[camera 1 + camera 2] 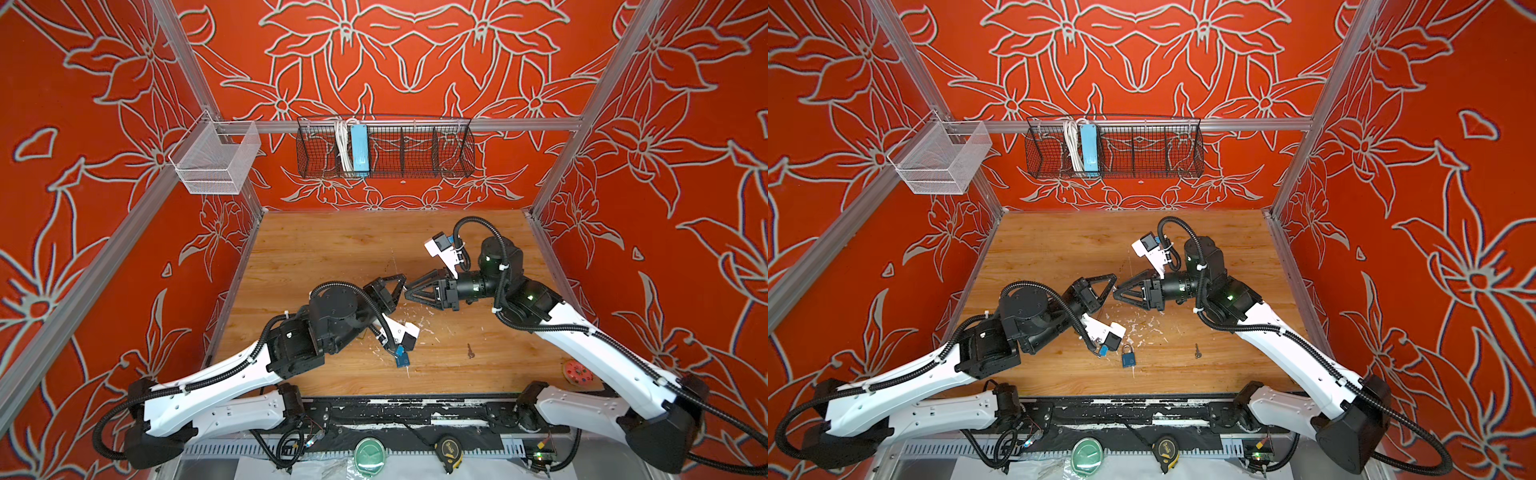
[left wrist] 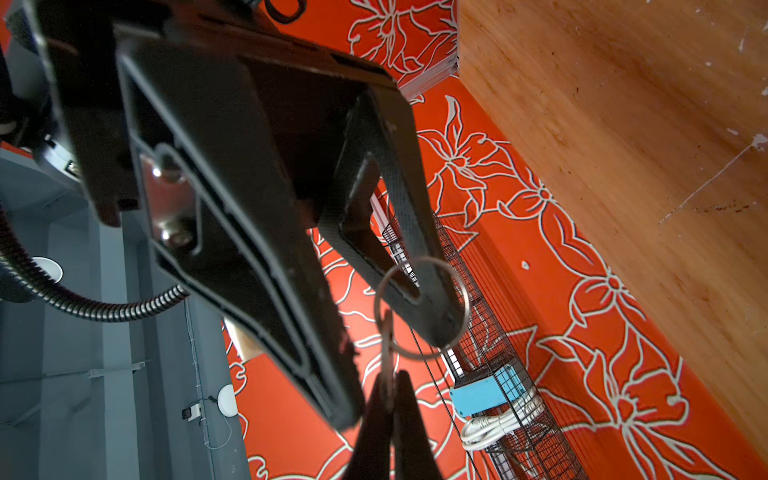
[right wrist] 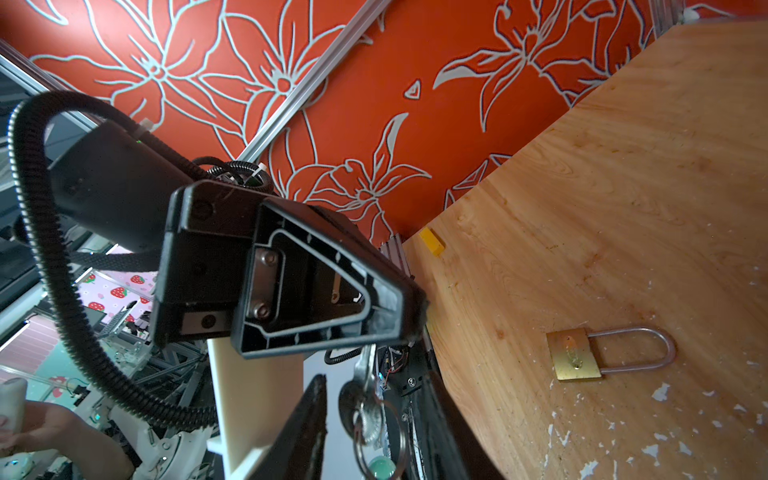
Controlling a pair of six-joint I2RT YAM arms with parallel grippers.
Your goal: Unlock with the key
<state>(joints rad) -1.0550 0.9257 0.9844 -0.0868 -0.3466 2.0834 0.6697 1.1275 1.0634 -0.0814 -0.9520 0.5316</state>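
Left gripper [image 1: 402, 279] is clamping the key [image 3: 365, 361] over the table [image 1: 324, 249]; right gripper [image 1: 408, 290] is straddling it, jaws partly apart. I'm seeing both arms [image 1: 1287, 340] reaching inward, tips almost meeting. Padlock [image 1: 1128, 358] is lying flat nearer the front edge, shackle [image 1: 1127, 348] pointing at the back wall [image 1: 395, 62]. Key's length is running gripper to gripper.

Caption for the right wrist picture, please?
Shut left gripper dangles keys between the jaws of the right gripper; brass padlock lies on the wooden table.
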